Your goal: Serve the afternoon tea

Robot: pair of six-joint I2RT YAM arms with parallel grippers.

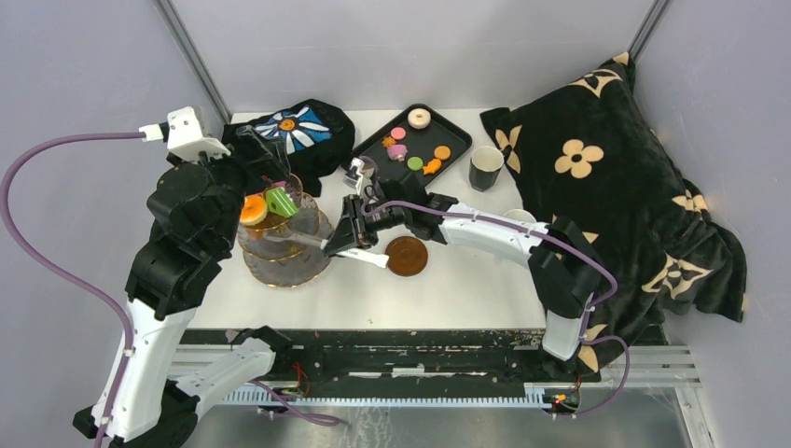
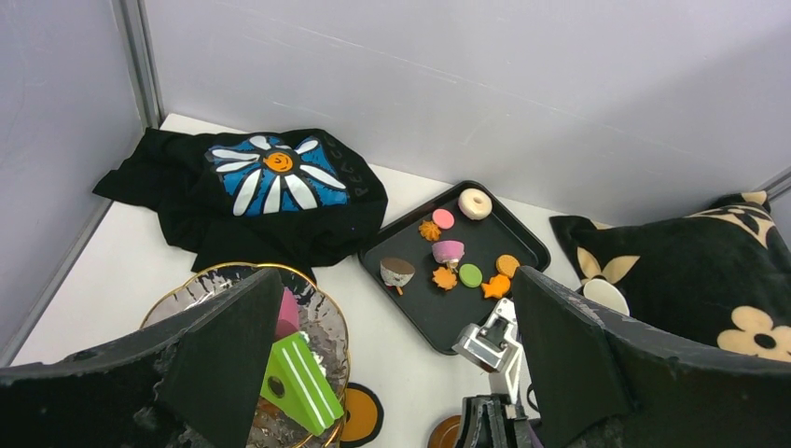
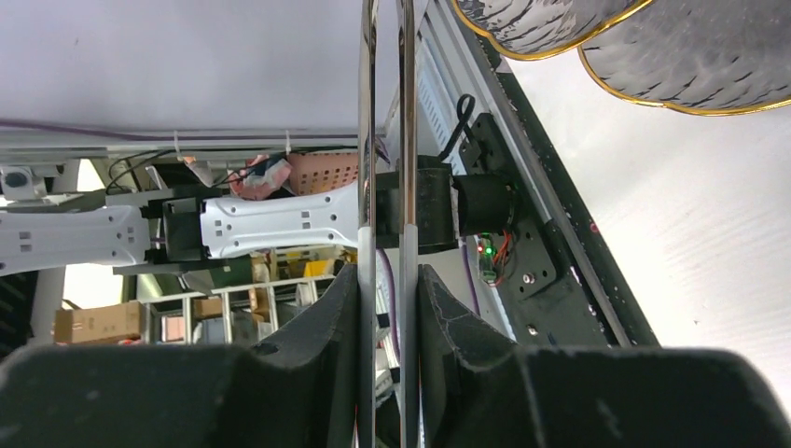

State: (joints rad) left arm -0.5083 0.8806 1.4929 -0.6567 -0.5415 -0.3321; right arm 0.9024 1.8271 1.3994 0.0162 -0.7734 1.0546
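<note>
R gripper (image 3: 386, 275) is closed on a thin metal utensil (image 3: 367, 140) — glass stand (image 1: 284, 254) is seen at approx. 9 o'clock on the bench (image 1: 466, 280). L gripper (image 2: 395, 289) is held wide open above the stand, nothing gripped. Green pastry (image 1: 280, 202) & orange pastry (image 1: 253, 209) are seen on the upper tiers. Brown saucer (image 1: 407, 255) is placed near the stand, at its 3 o'clock. Black tray (image 1: 455, 138) w/ more pastries is seen at 12 o'clock — dark cup (image 1: 486, 168) just beside it, at its 3 o'clock.
</note>
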